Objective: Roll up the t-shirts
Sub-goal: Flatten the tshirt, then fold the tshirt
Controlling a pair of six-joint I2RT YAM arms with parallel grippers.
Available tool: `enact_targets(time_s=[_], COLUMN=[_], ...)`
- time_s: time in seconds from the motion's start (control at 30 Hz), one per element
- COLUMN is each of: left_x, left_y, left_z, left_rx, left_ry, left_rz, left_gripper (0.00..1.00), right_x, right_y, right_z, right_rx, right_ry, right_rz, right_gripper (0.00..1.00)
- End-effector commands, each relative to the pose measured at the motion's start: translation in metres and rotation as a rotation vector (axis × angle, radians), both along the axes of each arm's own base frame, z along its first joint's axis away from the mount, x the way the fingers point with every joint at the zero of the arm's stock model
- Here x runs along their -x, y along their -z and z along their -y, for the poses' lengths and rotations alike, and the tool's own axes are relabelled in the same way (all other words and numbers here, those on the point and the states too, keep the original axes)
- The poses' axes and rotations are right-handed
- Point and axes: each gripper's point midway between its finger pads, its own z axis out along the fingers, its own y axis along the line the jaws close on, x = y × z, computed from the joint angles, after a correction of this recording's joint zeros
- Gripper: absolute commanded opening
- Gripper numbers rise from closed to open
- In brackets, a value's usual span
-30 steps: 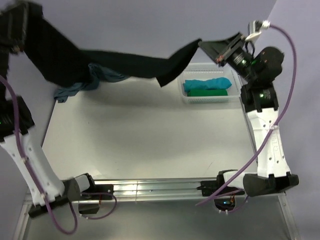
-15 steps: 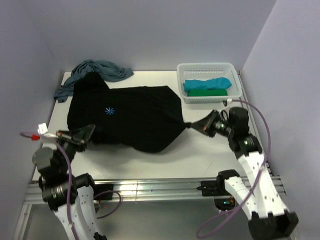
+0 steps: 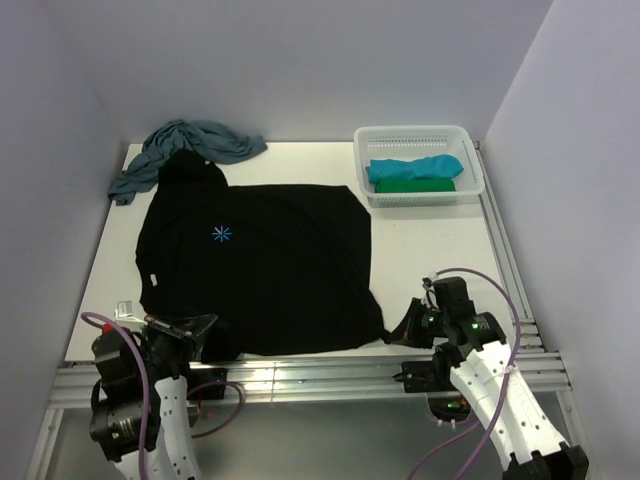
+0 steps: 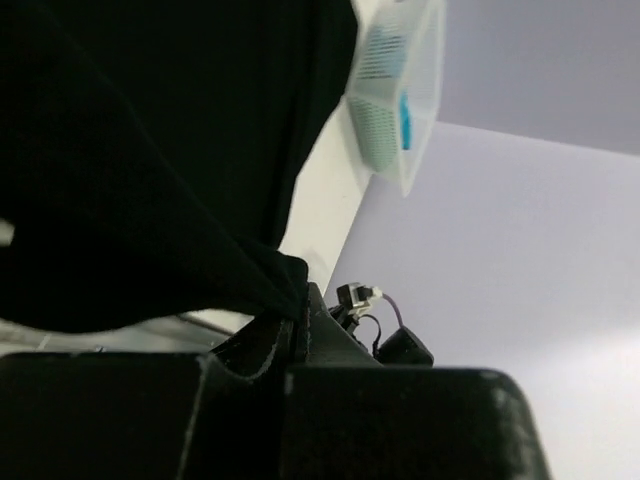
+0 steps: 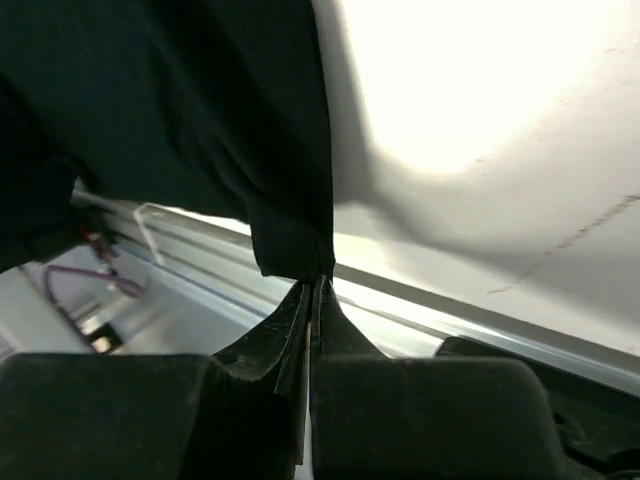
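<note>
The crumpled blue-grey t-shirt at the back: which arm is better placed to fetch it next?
Left, probably. The blue-grey t-shirt lies at the far left corner, on the left gripper's side; the right gripper sits diagonally opposite. Both pinch the black t-shirt.

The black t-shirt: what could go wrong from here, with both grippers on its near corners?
1. The black t-shirt overlaps the dusty-blue shirt at its far end, so rolling could drag that one along.
2. The left gripper and the right gripper pinch only thin corner tips, so the cloth may slip out.
</note>
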Motion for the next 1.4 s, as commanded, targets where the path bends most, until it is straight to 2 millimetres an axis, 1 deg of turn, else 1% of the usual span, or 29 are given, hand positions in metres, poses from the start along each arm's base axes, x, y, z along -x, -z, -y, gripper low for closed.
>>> enact_targets(time_s=[0.0,0.1,0.13,0.17,0.27,0.3,0.33,0.37,0.4,0.43,0.47,0.5,0.53,0.57,0.6,0.7,0.73,0.77,0.8,0.83,0.87,0.93,0.97,1.03,1.1,1.2,1.27,1.3,1.37], left_x=[0.011,-0.003,-0.009,-0.014,-0.035,-0.039,-0.047,-0.055,-0.064,-0.069,-0.074,-0.078,-0.081,-0.082,-0.084,-0.092,-0.095,-0.097,-0.1,-0.106,-0.11,-0.114,-0.118,-0.121,-0.128,-0.137,-0.142,-0.147,-0.152], left_y=[0.022,0.034,0.04,0.042,0.053,0.048,0.05,0.046,0.037,0.032,0.027,0.017,0.02,0.02,0.017,0.021,0.023,0.025,0.026,0.025,0.025,0.028,0.029,0.033,0.034,0.034,0.036,0.037,0.035], left_z=[-0.004,-0.014,-0.02,-0.024,-0.049,-0.057,-0.066,-0.073,-0.086,-0.094,-0.1,-0.106,-0.116,-0.119,-0.122,-0.126,-0.126,-0.127,-0.127,-0.128,-0.127,-0.128,-0.13,-0.132,-0.134,-0.149,-0.154,-0.159,-0.163], left_rx=[0.014,-0.082,-0.104,-0.134,-0.275,-0.338,-0.361,-0.395,-0.451,-0.48,-0.508,-0.54,-0.569,-0.581,-0.596,-0.605,-0.599,-0.596,-0.59,-0.588,-0.581,-0.576,-0.577,-0.578,-0.579,-0.626,-0.637,-0.647,-0.659], left_ry=[-0.042,-0.008,-0.008,0.0,0.01,0.021,0.025,0.018,-0.005,-0.023,-0.034,-0.047,-0.067,-0.067,-0.07,-0.065,-0.06,-0.06,-0.061,-0.064,-0.061,-0.064,-0.068,-0.068,-0.065,-0.109,-0.121,-0.131,-0.145], left_rz=[-0.046,-0.108,-0.178,-0.198,-0.316,-0.322,-0.396,-0.399,-0.418,-0.426,-0.427,-0.42,-0.467,-0.483,-0.482,-0.497,-0.512,-0.52,-0.529,-0.512,-0.504,-0.514,-0.511,-0.535,-0.539,-0.569,-0.578,-0.587,-0.589], left_gripper=[0.0,0.0,0.0,0.0,0.0,0.0,0.0,0.0,0.0,0.0,0.0,0.0,0.0,0.0,0.0,0.0,0.0,0.0,0.0,0.0,0.0,0.0,0.0,0.0,0.0,0.0,0.0,0.0,0.0], right_x=[0.0,-0.007,-0.009,-0.014,-0.017,-0.018,-0.022,-0.026,-0.03,-0.033,-0.039,-0.043,-0.047,-0.055,-0.059,-0.071,-0.071,-0.08,-0.083,-0.085,-0.094,-0.1,-0.107,-0.11,-0.115,-0.124,-0.129,-0.131,-0.135], right_y=[0.008,0.008,0.008,0.004,0.007,0.007,0.006,0.002,0.0,-0.002,-0.01,-0.015,-0.017,-0.027,-0.031,-0.036,-0.03,-0.038,-0.039,-0.036,-0.045,-0.045,-0.051,-0.05,-0.055,-0.056,-0.058,-0.053,-0.054], right_z=[0.01,0.012,0.013,0.013,0.013,0.012,0.011,0.01,0.011,0.01,0.009,0.009,0.009,0.008,0.009,0.008,0.011,0.012,0.012,0.013,0.012,0.013,0.012,0.012,0.01,0.005,0.0,-0.005,-0.012], right_rx=[0.084,0.105,0.112,0.116,0.127,0.124,0.121,0.115,0.124,0.123,0.116,0.12,0.127,0.125,0.137,0.163,0.201,0.243,0.267,0.298,0.315,0.346,0.352,0.364,0.367,0.365,0.356,0.357,0.363], right_ry=[-0.026,-0.022,-0.023,-0.023,-0.016,-0.016,-0.012,-0.009,0.001,0.004,0.009,0.015,0.026,0.031,0.041,0.056,0.052,0.032,0.015,-0.002,-0.018,-0.031,-0.036,-0.049,-0.062,-0.079,-0.091,-0.112,-0.14], right_rz=[0.02,0.027,0.023,0.037,0.02,0.019,0.022,0.034,0.041,0.039,0.059,0.069,0.068,0.092,0.098,0.085,0.04,0.077,0.077,0.045,0.076,0.059,0.078,0.058,0.067,0.065,0.068,0.053,0.053], right_gripper=[0.0,0.0,0.0,0.0,0.0,0.0,0.0,0.0,0.0,0.0,0.0,0.0,0.0,0.0,0.0,0.0,0.0,0.0,0.0,0.0,0.0,0.0,0.0,0.0,0.0,0.0,0.0,0.0,0.0])
